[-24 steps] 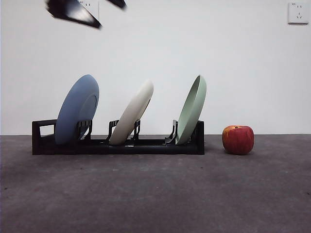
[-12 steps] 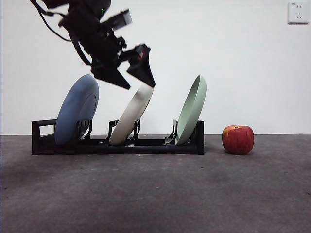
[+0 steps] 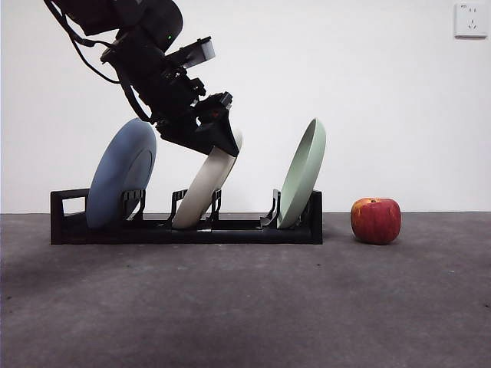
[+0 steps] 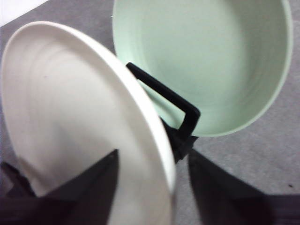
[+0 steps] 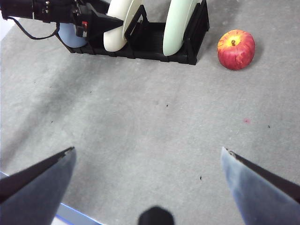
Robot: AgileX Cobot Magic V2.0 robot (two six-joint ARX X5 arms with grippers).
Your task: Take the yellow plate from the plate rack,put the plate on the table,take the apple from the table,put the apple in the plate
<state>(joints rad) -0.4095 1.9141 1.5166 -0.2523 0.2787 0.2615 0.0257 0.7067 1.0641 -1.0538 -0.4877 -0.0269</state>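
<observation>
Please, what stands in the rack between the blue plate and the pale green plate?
The yellow plate leans in the plate rack between the blue plate and the pale green plate, as the front view shows. The left gripper straddles its top rim.

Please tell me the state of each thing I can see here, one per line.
Cream round yellow plate: leaning in rack, left claw astride its rim.
Blue plate: slotted, leaning.
Pale green plate: slotted, leaning.
Red apple: resting on table.
Right claw: open, holding nothing.

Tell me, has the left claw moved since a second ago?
Yes. The left claw dropped from the top edge to the yellow plate in the plate rack.
</observation>
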